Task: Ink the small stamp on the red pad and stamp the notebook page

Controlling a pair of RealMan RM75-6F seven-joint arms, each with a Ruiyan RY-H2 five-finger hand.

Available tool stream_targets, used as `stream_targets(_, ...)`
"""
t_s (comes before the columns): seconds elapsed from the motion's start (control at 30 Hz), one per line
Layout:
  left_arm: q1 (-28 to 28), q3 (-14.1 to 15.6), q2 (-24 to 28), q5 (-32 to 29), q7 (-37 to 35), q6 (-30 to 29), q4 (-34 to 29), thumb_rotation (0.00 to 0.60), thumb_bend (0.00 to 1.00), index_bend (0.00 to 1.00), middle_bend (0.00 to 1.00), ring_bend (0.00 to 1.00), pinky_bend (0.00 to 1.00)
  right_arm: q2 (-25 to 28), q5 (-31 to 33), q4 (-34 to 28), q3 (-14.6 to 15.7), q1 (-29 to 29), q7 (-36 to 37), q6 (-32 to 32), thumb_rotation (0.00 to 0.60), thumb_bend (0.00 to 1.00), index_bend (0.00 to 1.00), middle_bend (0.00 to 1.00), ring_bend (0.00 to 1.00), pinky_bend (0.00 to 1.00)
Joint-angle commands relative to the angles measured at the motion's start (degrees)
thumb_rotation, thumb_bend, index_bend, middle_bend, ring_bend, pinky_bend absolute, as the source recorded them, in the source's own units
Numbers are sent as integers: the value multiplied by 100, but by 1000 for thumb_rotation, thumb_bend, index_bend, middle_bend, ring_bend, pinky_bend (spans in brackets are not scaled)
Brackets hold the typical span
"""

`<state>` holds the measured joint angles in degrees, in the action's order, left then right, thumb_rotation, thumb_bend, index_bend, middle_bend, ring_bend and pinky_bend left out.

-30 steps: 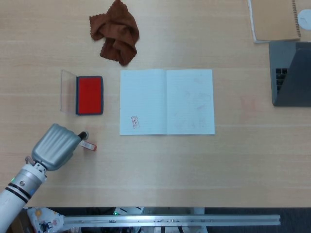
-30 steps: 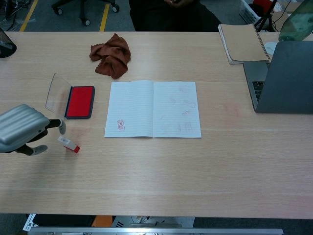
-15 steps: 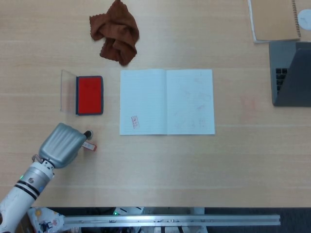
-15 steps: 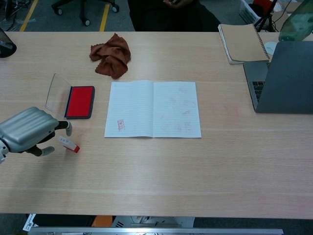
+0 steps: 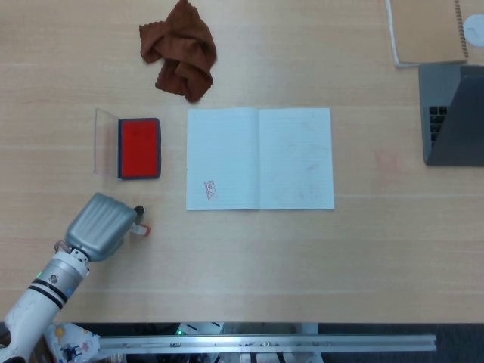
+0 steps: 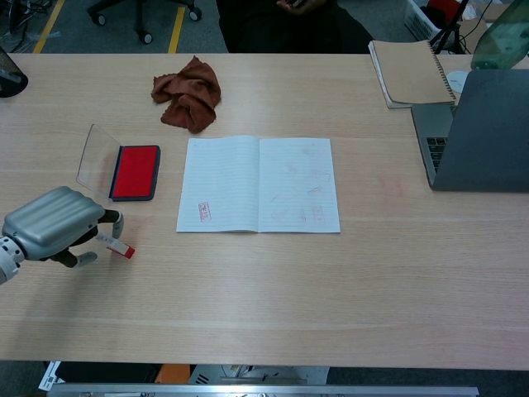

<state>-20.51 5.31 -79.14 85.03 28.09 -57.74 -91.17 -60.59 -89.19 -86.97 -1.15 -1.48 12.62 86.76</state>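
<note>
The robot's left hand point(image 6: 56, 232) hangs low over the near-left part of the table point(image 5: 249, 257), its fingers curled around the small stamp point(image 6: 118, 246), which lies on its side on the wood with its red tip pointing right. Whether the fingers actually grip the stamp or only touch it cannot be told from either view. The right hand is out of both frames.

Bare wood stretches wide between the stamp and the near table edge, and to the right of it. The red ink pad point(image 5: 139, 147) sits just beyond the hand, its clear lid point(image 5: 106, 143) folded open to the left. The open notebook point(image 5: 259, 157) lies flat to the right of the pad, a narrow strip of table between them; a red rectangular print point(image 5: 210, 190) shows near the lower corner of its left page, faint marks on the right page.

A crumpled brown cloth point(image 5: 180, 50) rests farther back. A laptop point(image 6: 478, 132) and a spiral pad point(image 6: 412, 73) occupy the far right corner.
</note>
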Motion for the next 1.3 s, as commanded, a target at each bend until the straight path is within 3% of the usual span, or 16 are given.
stream_targets(0.03, -33, -7, -17, -47, -34, 45, 1, 600, 262, 444, 950, 1000, 1000, 1, 8, 1, -1, 0, 1, -6, 600, 352, 514, 465, 278, 347)
stream_targets(1.3, -199, 64, -94, -231, -64, -1, -26, 600, 351, 470, 952, 1000, 1000, 51, 66, -32, 19, -12, -19, -146, 600, 352, 514, 465, 278, 347)
